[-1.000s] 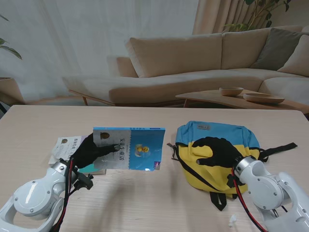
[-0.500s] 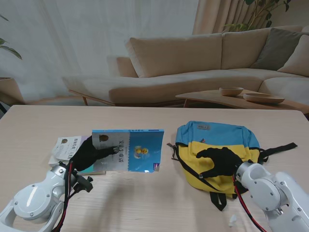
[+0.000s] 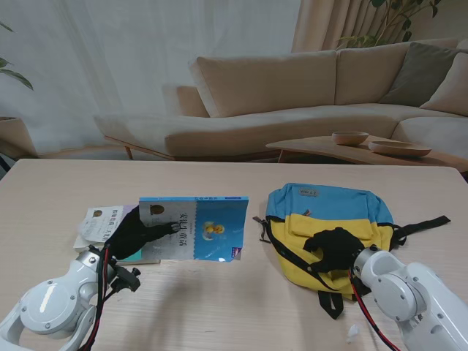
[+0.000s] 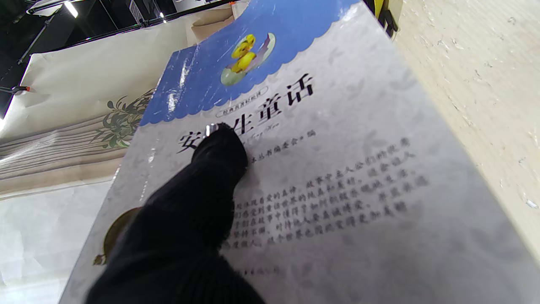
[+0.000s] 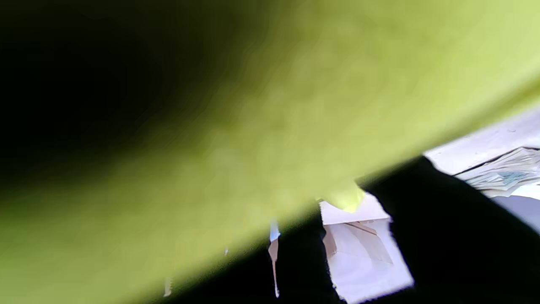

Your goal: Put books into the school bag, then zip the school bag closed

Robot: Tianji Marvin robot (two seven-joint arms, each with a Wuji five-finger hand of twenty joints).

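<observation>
Fingers (image 3: 170, 227) of the left hand (image 3: 135, 232) grip a blue-and-white storybook (image 3: 196, 227) (a yellow duckling on its cover), held above the table (image 3: 234, 175) left of the school bag (image 3: 327, 223). More books (image 3: 99, 221) lie beneath, near the left edge. The right hand (image 3: 333, 248) is curled onto the bag's yellow front; whether it grips fabric I cannot tell.
</observation>
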